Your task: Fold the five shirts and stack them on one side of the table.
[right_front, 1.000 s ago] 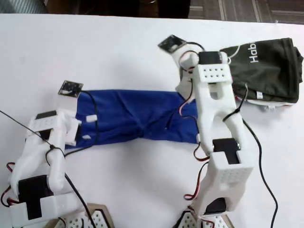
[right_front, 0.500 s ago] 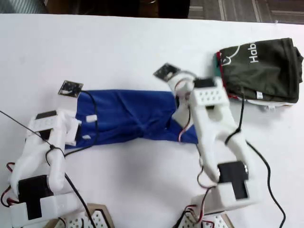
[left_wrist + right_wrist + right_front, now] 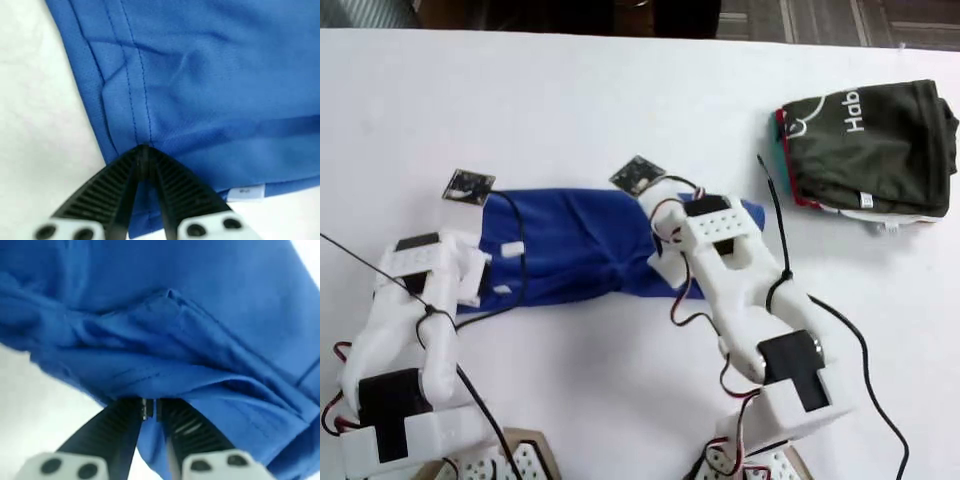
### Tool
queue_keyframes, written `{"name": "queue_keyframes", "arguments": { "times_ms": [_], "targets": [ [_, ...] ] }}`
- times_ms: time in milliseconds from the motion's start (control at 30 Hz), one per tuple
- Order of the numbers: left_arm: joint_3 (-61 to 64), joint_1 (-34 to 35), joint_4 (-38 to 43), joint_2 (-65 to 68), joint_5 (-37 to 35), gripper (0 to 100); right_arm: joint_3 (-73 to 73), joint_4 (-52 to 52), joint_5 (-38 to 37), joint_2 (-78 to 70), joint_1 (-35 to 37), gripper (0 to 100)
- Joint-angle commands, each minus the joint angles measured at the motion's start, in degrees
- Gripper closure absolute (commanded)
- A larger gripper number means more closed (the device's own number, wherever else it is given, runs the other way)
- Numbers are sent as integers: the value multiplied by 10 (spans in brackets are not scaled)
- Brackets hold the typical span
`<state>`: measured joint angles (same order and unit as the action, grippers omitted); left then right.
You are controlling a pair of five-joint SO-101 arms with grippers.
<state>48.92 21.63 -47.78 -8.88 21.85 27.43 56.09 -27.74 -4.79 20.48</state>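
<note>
The setting is presenting as a robotics lab bench. The left arm (image 3: 410, 300) and the right arm (image 3: 750, 290), both white and plastic-bodied, are standing at the near edge of a plain white table (image 3: 570, 100). Servo wiring (image 3: 875, 400) is running exposed along them. A blue shirt (image 3: 570, 250) is lying on the bare tabletop. Dark plank flooring (image 3: 820, 20) is showing beyond the far edge.

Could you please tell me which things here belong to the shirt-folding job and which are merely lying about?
Belonging to the job:
- blue shirt, pinched by the left gripper and the right gripper
- folded stack, with a dark green shirt on top

Not part of the job:
- table, which merely bears them
- floor beyond it
</note>
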Motion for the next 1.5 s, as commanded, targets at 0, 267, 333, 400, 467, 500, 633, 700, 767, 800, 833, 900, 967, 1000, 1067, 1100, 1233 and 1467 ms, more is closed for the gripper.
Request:
{"name": "queue_keyframes", "arguments": {
  "times_ms": [0,267,333,400,467,500,633,700,767,800,833,900,967,1000,1067,1100,1233,1467],
  "targets": [
    [-7,-7,7,-2,-7,973,-48,-1,56,3,6,978],
    [-7,-7,7,-2,-7,973,-106,6,84,0,7,978],
    [-7,-7,7,-2,-7,973,-107,5,84,0,7,978],
    [-7,-7,8,-2,-7,973,-110,5,84,0,7,978],
    [-7,-7,8,-2,-7,973,-112,6,82,6,3,978],
    [-7,-7,8,-2,-7,973,-114,9,79,9,0,978],
    [-7,-7,8,-2,-7,973,-127,73,78,29,-31,978],
    [-7,-7,8,-2,-7,973,-127,112,75,34,-31,978],
    [-7,-7,8,-2,-7,973,-127,146,53,32,-23,978],
    [-7,-7,8,-2,-7,973,-127,160,45,32,-19,978],
    [-7,-7,8,-2,-7,973,-127,170,40,30,-15,978],
    [-7,-7,8,-2,-7,973,-126,178,39,29,-6,978],
    [-7,-7,8,-2,-7,973,-120,177,39,29,7,978],
    [-7,-7,8,-2,-7,973,-119,171,40,29,17,978],
    [-7,-7,8,-2,-7,973,-109,156,42,29,40,978],
    [-7,-7,8,-2,-7,973,-105,145,42,29,51,978],
    [-7,-7,8,-2,-7,973,-87,89,43,29,78,978],
    [-7,-7,8,-2,-7,973,-83,0,43,30,63,978]
  ]
}}
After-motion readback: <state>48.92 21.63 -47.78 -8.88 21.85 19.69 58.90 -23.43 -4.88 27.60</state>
